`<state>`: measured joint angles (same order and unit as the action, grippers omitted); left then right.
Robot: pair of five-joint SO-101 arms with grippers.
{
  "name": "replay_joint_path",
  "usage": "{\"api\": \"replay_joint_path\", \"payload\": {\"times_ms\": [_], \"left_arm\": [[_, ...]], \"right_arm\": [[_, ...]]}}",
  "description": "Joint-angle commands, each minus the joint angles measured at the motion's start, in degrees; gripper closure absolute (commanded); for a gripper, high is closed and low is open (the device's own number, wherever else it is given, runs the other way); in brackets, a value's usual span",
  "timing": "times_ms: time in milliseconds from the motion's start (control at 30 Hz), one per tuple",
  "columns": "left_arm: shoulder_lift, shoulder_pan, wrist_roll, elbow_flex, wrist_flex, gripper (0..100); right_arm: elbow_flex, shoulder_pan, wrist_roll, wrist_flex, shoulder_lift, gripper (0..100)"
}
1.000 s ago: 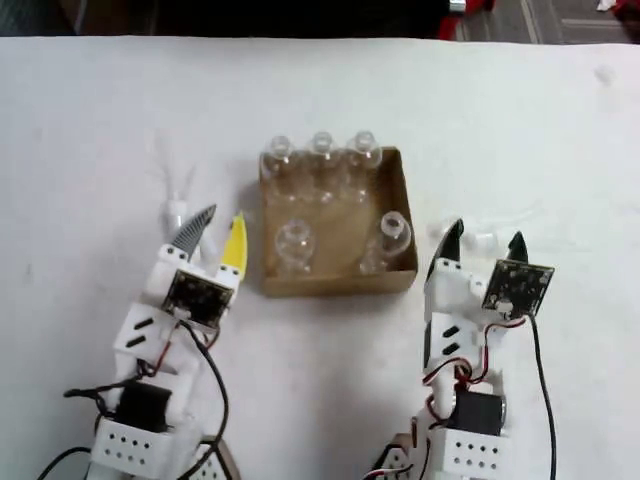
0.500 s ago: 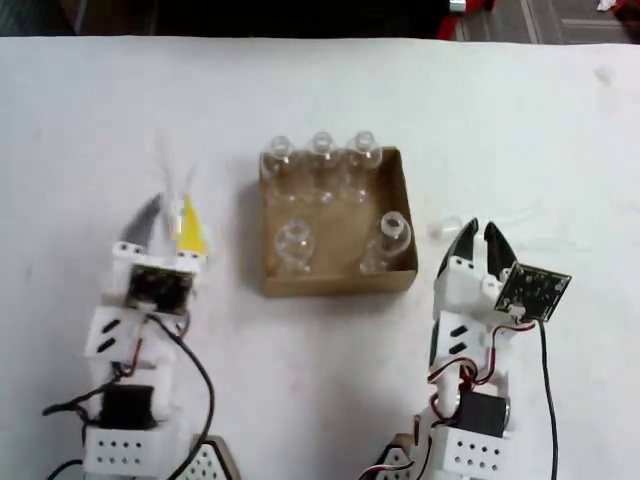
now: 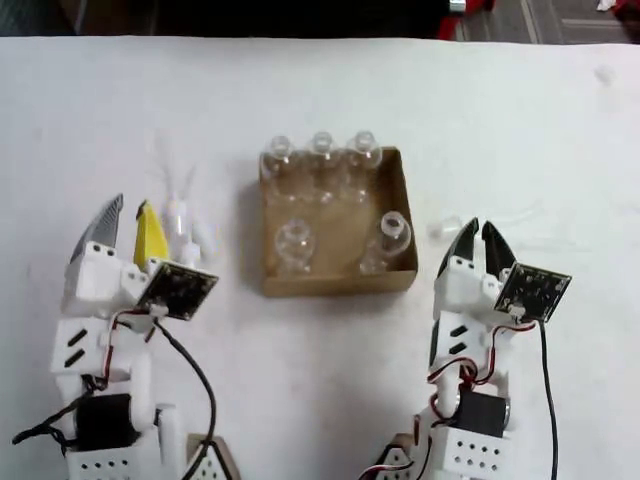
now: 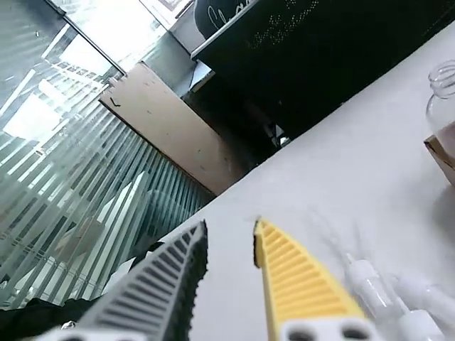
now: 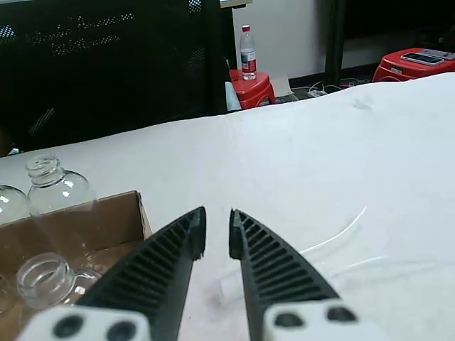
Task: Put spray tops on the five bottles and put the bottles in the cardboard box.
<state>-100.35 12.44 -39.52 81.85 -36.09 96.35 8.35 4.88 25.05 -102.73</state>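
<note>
The cardboard box (image 3: 390,180) sits mid-table with five clear bottles and no tops: three along the far side, such as the middle bottle (image 3: 322,146), and two nearer, at front left (image 3: 293,240) and front right (image 3: 393,229). White spray tops (image 3: 180,214) lie left of the box. My left gripper (image 3: 128,218), grey and yellow, is open and empty just left of those spray tops (image 4: 370,280). Right of the box, my right gripper (image 3: 478,233) holds nothing, its fingers a narrow slit apart (image 5: 217,229). A small spray top (image 3: 450,228) lies by it.
Thin clear dip tubes (image 3: 520,215) lie on the white table right of the right gripper, also seen as dip tubes (image 5: 334,238). The box corner (image 5: 106,213) and an open bottle (image 5: 44,278) are close to the right fingers. The table's far edge meets a dark background.
My left arm has swung left, from beside the box, past the spray tops, to their left side. My right gripper narrowed from wide open a second ago and has since held still.
</note>
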Motion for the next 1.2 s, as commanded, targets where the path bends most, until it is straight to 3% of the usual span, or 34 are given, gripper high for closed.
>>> {"api": "replay_joint_path", "payload": {"times_ms": [0, 367, 467, 633, 933, 1100, 1167], "left_arm": [[6.0, 0.7, -0.6, -5.7, -0.8, 90], [53.4, 0.6, -2.5, -42.1, -14.2, 89], [66.9, 0.5, -5.7, -49.7, -16.8, 89], [84.1, -0.7, -4.6, -60.2, -19.3, 89], [102.2, -3.7, 16.5, -70.2, -14.3, 89], [111.3, -3.5, 35.4, -77.5, -24.5, 74], [115.2, -3.7, 39.9, -81.3, -26.5, 72]], "right_arm": [[0.5, 0.1, 0.0, -0.7, -0.2, 96.0], [0.5, 0.1, 0.0, -0.7, -0.2, 96.0], [0.5, 0.1, 0.0, -0.7, -0.2, 96.0], [0.5, 0.1, 0.0, -0.7, -0.2, 96.0], [0.5, 0.1, 0.0, -0.7, -0.2, 96.0], [0.5, 0.1, 0.0, -0.7, -0.2, 96.0], [0.5, 0.0, 0.0, -0.7, -0.2, 96.0]]}}
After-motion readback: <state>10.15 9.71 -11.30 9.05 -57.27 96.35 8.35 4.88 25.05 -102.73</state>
